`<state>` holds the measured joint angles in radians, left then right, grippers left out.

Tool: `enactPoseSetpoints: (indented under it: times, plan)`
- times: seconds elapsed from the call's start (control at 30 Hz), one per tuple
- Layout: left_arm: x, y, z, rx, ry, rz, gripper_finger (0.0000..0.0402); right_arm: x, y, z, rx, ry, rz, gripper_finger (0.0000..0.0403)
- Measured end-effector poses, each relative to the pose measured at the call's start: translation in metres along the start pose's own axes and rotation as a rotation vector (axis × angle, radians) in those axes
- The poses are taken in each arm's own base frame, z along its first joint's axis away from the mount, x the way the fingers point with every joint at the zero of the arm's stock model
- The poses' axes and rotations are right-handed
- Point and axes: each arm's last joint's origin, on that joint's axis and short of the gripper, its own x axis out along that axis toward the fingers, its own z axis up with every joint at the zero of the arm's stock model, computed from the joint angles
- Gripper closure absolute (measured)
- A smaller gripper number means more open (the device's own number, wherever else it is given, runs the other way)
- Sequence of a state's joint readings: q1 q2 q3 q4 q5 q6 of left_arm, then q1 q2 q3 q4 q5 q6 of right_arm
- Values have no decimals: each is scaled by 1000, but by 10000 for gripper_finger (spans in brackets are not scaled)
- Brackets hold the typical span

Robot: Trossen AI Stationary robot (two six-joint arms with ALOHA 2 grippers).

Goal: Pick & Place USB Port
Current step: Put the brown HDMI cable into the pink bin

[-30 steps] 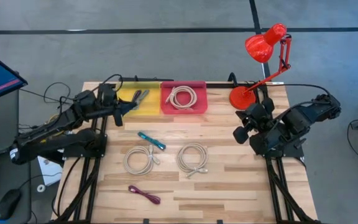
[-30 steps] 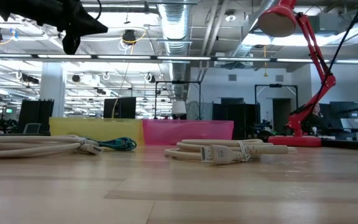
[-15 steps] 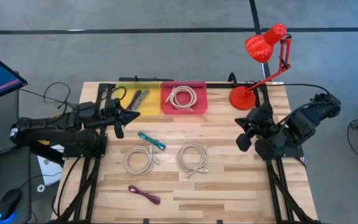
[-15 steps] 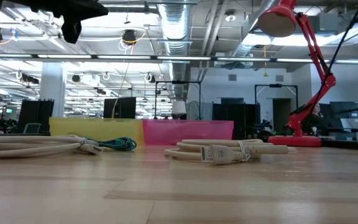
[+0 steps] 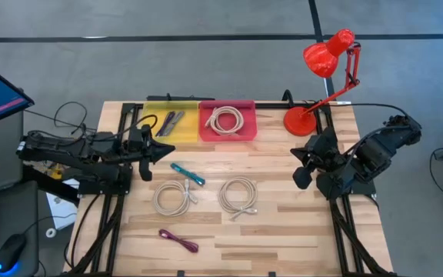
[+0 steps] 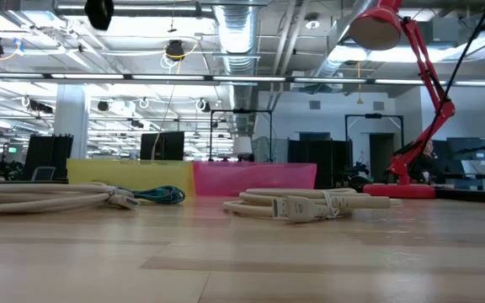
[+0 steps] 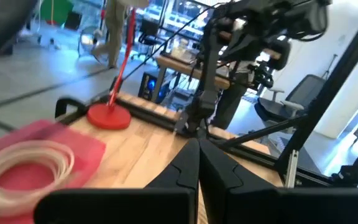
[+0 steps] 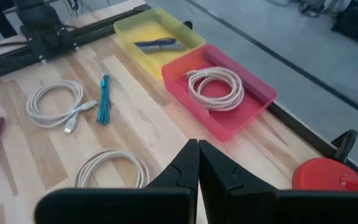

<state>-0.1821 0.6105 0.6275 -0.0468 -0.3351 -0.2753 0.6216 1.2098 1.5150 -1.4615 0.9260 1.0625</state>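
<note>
USB cables lie scattered over the pale plank table (image 5: pixel 283 231), which has a matte wood grain. A short teal cable (image 5: pixel 187 173), bundled into a flat strip, sits left of the high view's centre. Below it lie two loose cream coils, the left coil (image 5: pixel 174 197) and the right coil (image 5: pixel 238 195), each with a plug sticking out beyond its loop. A thin magenta cable (image 5: pixel 178 241) lies folded near the lower left.

At the table's upper edge stand two translucent plastic trays, touching side by side. The yellow tray (image 5: pixel 184 137) holds a dark violet cable (image 5: pixel 170 121) and a grey one; the pink tray (image 5: pixel 244 134) holds a round cream coil (image 5: pixel 224 119). A glossy red desk lamp (image 5: pixel 325 55) stands on its round base at the upper right.

The left gripper (image 5: pixel 166 149) points right just below the yellow tray, its dark fingers pressed together. The right gripper (image 5: pixel 304 159) waits at the table's right edge, also closed, holding nothing.

In the low view the magenta cable is cut off at the left edge, and the left arm is only a dark shape at the top.
</note>
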Motion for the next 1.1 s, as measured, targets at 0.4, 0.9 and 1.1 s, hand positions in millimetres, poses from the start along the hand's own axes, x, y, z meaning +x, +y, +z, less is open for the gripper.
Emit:
enactPoseSetpoints:
  times: [0.4,0.9,1.1]
  plan:
    - [12,-17,13,42,9,-15,398,17,27,-2,38,129,80,403]
    - [13,-17,13,38,9,-15,398,97,60,-10,188,404,-107,318]
    - [13,-17,13,39,9,-15,398,136,78,-17,174,559,-79,260]
